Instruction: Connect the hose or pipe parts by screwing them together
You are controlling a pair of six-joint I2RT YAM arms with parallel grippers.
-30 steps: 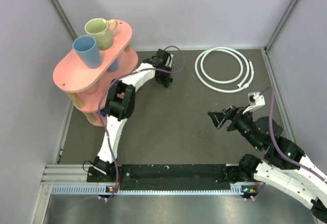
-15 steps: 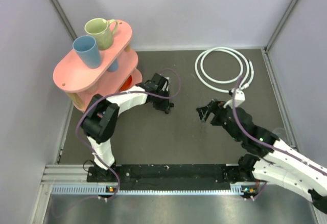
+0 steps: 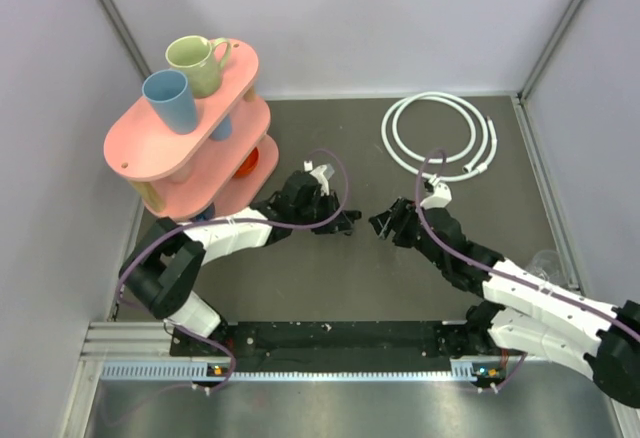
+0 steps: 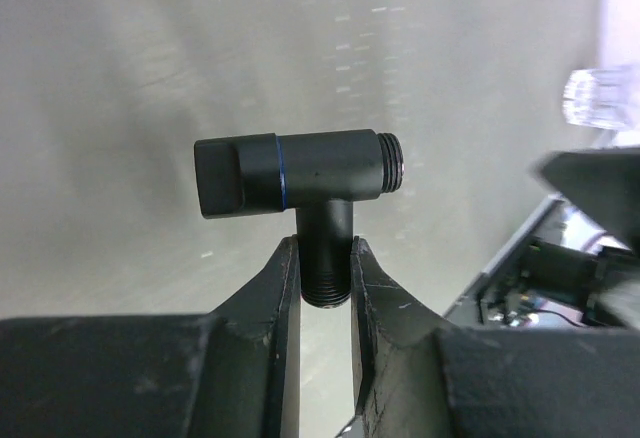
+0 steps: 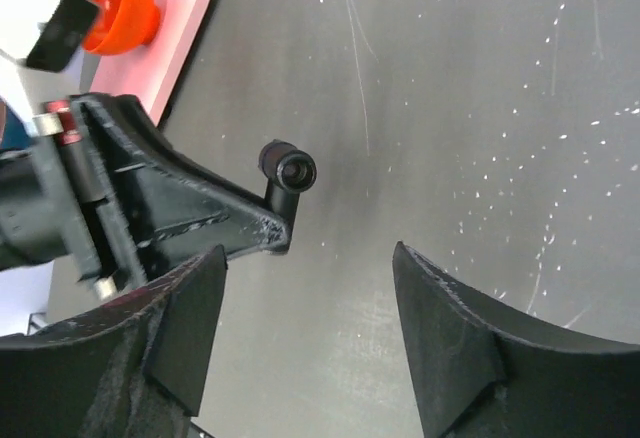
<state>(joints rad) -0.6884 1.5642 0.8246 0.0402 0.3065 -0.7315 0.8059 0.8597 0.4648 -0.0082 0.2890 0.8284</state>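
Black connector (image 4: 300,173) clamped by stem in left gripper (image 4: 325,270) | right gripper (image 5: 308,258) open, empty | hose (image 3: 392,133) upper right, untouched | advice: keep threads clear, start hose squarely

Lighting: bright, even, diffuse from overhead; we note faint shadows. Left wrist: connector (image 4: 300,173) sharp, background blurred. Right wrist: near fingers (image 5: 460,358) soft; surface (image 5: 480,78) flecked with glints.

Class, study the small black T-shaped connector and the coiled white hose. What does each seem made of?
The small black T-shaped connector: matte black finish, perhaps coated metal or hard plastic; crisp threads, dull sheen. The coiled white hose: smooth, probably flexible plastic or rubber, since it lies in even loops.
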